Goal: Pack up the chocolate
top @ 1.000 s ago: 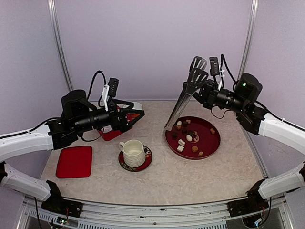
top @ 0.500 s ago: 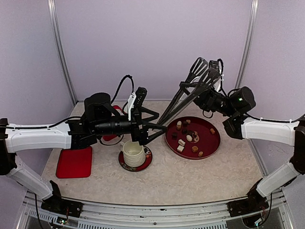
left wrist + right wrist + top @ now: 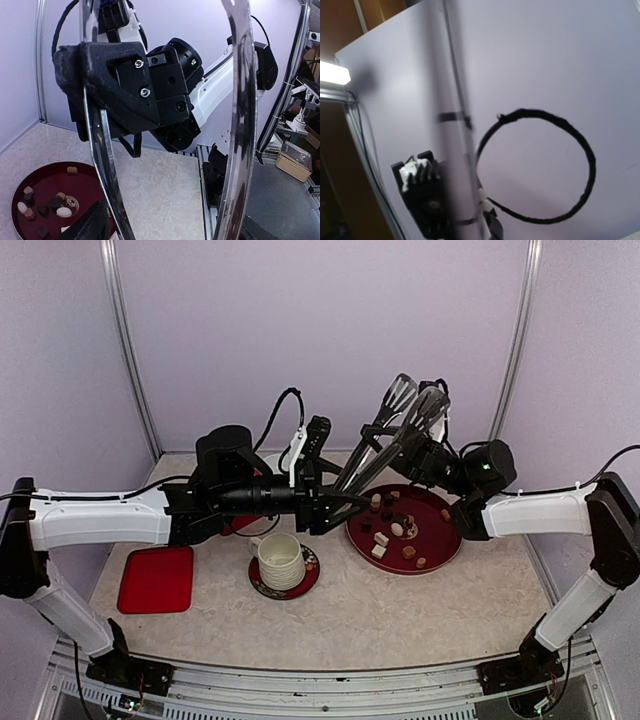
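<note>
- The chocolate [image 3: 397,529] is lying in loose pieces, dark, tan and white, on the round red tray [image 3: 446,540], right of centre on the table.
- My right pincer [image 3: 408,447] is clamping the tongs [image 3: 394,412] in the air above the tray's far-left rim, well clear of the pieces.
- My left pincer [image 3: 345,508] is standing with its jaws wide apart, straddling the tongs' two arms just left of the tray. I cannot tell whether my fingers are pressing on the metal.
- A second ago my left arm was hanging back over the red box [image 3: 236,525]; now it is reaching across to the tongs, and its jaws are narrowing.
- My right arm is holding the tongs further left than before.
- The cup [image 3: 280,560] is sitting on its saucer [image 3: 308,575] beside the tray, below my left pincer.
- A flat red lid [image 3: 155,580] is lying at the left.
- My left arm is hiding most of the box.
</note>
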